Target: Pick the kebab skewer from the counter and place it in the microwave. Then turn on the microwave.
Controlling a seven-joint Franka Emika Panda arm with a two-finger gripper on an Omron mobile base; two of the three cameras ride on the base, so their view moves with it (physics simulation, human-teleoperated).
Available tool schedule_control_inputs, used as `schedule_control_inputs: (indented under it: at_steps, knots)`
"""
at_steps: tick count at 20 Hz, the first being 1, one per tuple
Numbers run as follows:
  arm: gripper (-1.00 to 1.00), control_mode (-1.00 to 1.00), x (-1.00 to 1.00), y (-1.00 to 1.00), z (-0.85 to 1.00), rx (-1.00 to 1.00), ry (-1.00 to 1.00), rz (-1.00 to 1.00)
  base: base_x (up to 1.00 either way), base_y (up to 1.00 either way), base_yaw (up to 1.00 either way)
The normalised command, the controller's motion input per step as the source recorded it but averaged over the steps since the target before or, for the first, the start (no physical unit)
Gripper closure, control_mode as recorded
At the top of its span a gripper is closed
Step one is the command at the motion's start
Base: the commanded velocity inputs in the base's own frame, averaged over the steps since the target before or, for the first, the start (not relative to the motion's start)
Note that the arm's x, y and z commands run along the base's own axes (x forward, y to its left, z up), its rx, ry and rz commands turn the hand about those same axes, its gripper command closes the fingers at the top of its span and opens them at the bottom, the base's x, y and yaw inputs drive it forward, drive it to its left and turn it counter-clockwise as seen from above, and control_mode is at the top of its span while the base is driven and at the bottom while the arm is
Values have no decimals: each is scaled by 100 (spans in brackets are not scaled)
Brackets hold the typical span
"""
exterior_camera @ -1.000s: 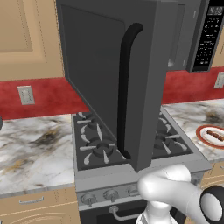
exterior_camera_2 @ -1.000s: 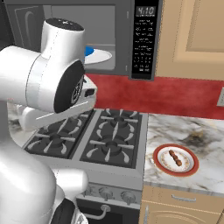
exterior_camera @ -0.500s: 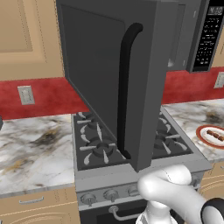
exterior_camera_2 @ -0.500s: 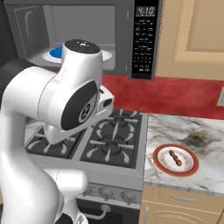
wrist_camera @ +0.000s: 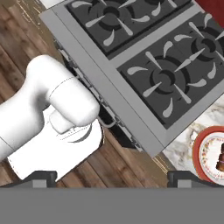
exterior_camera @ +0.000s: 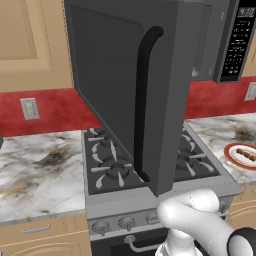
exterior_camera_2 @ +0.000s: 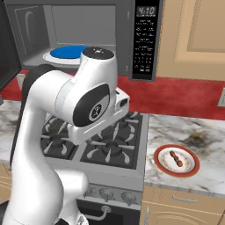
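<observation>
The kebab skewer (exterior_camera_2: 176,158) lies on a red-rimmed white plate (exterior_camera_2: 190,169) on the marble counter (exterior_camera_2: 206,138) right of the stove. It also shows at the right edge as the skewer (exterior_camera: 246,154) and, cut off, the skewer (wrist_camera: 221,161). The microwave (exterior_camera_2: 83,30) hangs above the stove with its door (exterior_camera: 125,90) swung wide open, black handle (exterior_camera: 142,105) facing me. A blue dish (exterior_camera_2: 68,52) sits inside. The keypad (exterior_camera_2: 143,41) is on its right. My gripper (wrist_camera: 113,177) is open and empty, above the stove's front edge, well left of the plate.
The grey gas stove (exterior_camera_2: 112,147) with its knobs (exterior_camera: 127,223) is below the microwave. More marble counter (exterior_camera: 35,165) lies to the left. Tan cabinets (exterior_camera_2: 197,35) flank the microwave, and a red backsplash (exterior_camera: 45,107) with an outlet runs behind. Wooden floor (wrist_camera: 26,48) lies below.
My arm has swung right across the right base view, its upper joints now over the stove's middle. The skewer, plate and open microwave door have not moved.
</observation>
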Motion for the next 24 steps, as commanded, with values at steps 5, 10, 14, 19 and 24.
schedule_control_inputs:
  at_steps: [5, 10, 14, 19, 24]
  knots:
    - [-100, -100, 21, -33, -27, -1, 0, -1, 0, 0, 0]
    - [-100, -100, 26, -29, -29, 0, 0, -6, 0, 0, 0]
    - [-100, -100, 32, -24, -24, 0, 2, -14, 0, 0, 0]
    - [-100, -100, 33, -24, -25, 0, 3, -21, 0, 0, 0]
    - [-100, -100, 33, -26, -25, 0, 1, -19, 0, 0, 0]
